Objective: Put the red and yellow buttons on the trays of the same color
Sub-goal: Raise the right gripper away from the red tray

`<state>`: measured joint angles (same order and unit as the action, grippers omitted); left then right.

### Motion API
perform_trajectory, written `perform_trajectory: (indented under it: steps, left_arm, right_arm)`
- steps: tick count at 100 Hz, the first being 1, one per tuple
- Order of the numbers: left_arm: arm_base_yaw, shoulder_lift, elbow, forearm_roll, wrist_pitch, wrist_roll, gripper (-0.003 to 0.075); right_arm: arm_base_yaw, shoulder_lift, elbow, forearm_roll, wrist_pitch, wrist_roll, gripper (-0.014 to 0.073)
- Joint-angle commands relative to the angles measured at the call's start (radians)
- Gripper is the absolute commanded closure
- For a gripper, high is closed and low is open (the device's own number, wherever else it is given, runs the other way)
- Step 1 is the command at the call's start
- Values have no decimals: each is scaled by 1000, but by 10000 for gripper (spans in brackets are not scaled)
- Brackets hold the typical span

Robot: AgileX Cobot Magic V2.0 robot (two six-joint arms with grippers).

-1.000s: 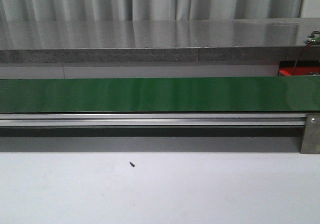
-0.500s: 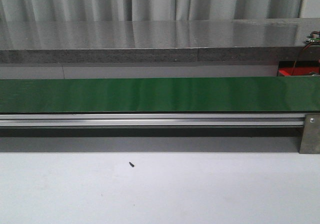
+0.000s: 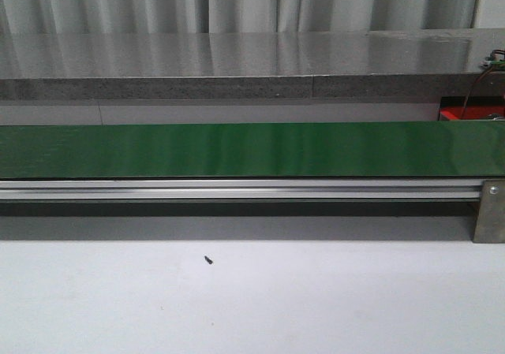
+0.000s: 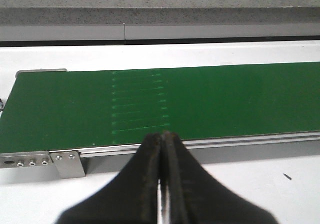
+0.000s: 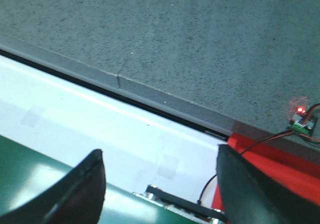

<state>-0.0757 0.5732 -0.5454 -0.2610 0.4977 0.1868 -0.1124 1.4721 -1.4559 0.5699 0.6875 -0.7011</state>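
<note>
Buttons are nowhere in view on the green belt (image 3: 252, 150), so no arm is nearer; the left tool (image 4: 162, 136) is closed and empty at the belt's near edge, the right tool (image 5: 160, 171) open near a red tray (image 5: 280, 156) far right.

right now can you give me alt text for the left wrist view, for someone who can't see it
A closed black gripper points at a long green conveyor belt with nothing on it. The belt sits in a metal frame on a white table, with a grey speckled ledge running behind it. No buttons or trays show in this view.
</note>
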Motion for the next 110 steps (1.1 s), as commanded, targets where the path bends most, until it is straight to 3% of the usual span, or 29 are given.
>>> perform_trajectory:
  steps: [1,28,53,81,110]
  left_arm:
    - [-7,0,-27,-20,-69,0,740]
    - [-7,0,-27,-20,-69,0,740]
    - [-7,0,-27,-20,-69,0,740]
    - [-7,0,-27,-20,-69,0,740]
    - [-7,0,-27,-20,-69,0,740]
  right_arm:
    - [29,-136,98,28,-136,-14,117]
    - [39,-426,506,28,-243,-14,130]
    - [38,-649,756,28,-291,-13,351]
    - [38,-797,832,28,-292,-12,666]
    - [38,-797,832,28,-279,-12,662]
